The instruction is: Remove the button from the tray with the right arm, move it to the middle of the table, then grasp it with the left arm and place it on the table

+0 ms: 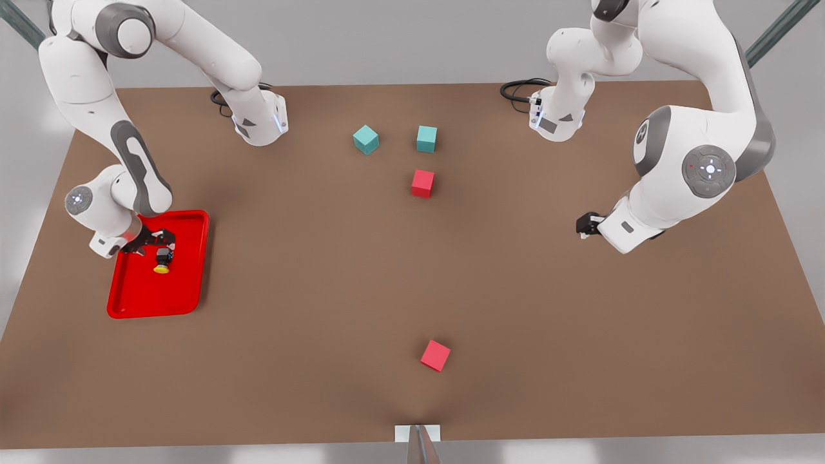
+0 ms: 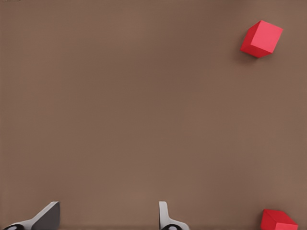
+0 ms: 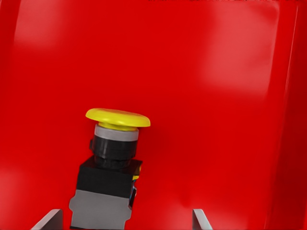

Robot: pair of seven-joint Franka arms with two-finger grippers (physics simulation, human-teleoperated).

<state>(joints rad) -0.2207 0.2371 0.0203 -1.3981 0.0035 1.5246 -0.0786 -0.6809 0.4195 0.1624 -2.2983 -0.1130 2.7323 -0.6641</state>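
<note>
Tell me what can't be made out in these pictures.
- Right gripper over the tray: whether its fingers touch the button, since the right wrist view's edge cuts them off.
- Left gripper: its fingertips in the front view, hidden by its own body.

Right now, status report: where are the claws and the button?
Right claw open over the tray, fingers either side of the button, not closed. Left claw open, waiting above bare table. Nothing blocks the button.
</note>
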